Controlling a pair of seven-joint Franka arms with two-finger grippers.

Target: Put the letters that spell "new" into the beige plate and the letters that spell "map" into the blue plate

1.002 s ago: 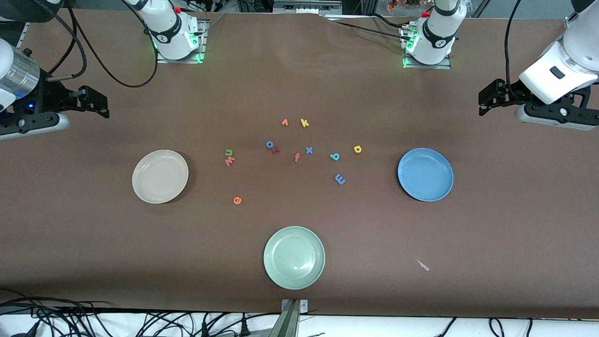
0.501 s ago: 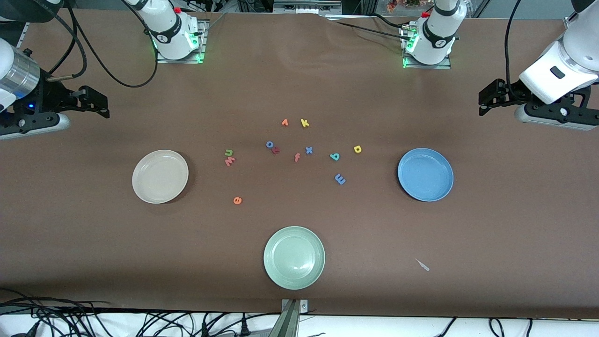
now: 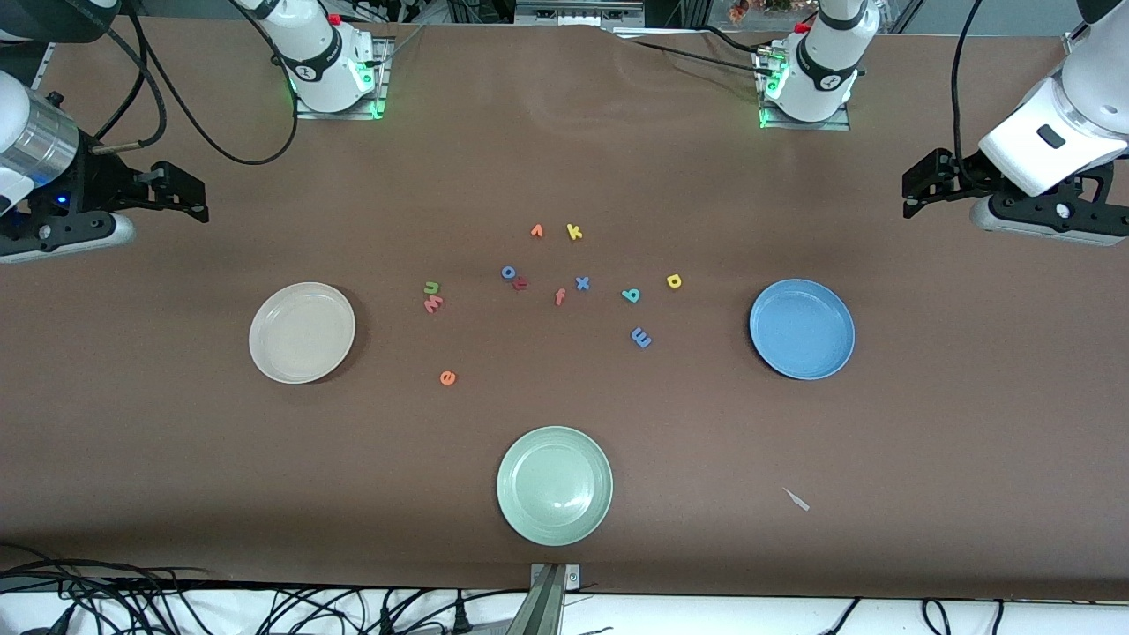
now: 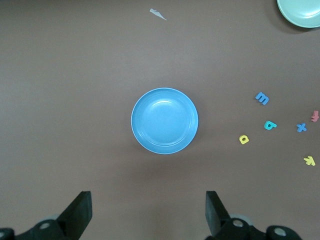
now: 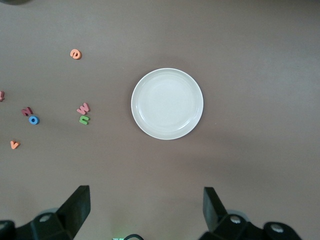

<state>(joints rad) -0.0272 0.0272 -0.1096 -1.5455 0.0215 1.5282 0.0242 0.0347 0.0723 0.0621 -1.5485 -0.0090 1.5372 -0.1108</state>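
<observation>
The beige plate [image 3: 302, 332] [image 5: 167, 103] lies toward the right arm's end, and the blue plate [image 3: 802, 329] [image 4: 164, 120] toward the left arm's end. Both are empty. Between them lie green "n" [image 3: 431, 287], salmon "w" [image 3: 433, 303] and orange "e" [image 3: 447, 377]. Closer to the blue plate are blue "m" [image 3: 641, 337], teal "a" [image 3: 631, 295] and yellow "p" [image 3: 674, 280]. My right gripper [image 3: 188, 196] [image 5: 145, 197] hangs open and empty above bare table at its end. My left gripper [image 3: 914, 185] [image 4: 148, 200] does the same at the other end.
A pale green plate [image 3: 554, 485] sits nearest the front camera. Other letters lie mid-table: yellow "k" [image 3: 574, 232], orange caret [image 3: 536, 231], blue "o" [image 3: 508, 272], a dark red letter [image 3: 520, 283], orange "f" [image 3: 559, 296], blue "x" [image 3: 582, 283]. A white scrap [image 3: 796, 499] lies near the front edge.
The right arm has edged very slightly toward the table's middle. The left arm, the plates and the letters have not moved.
</observation>
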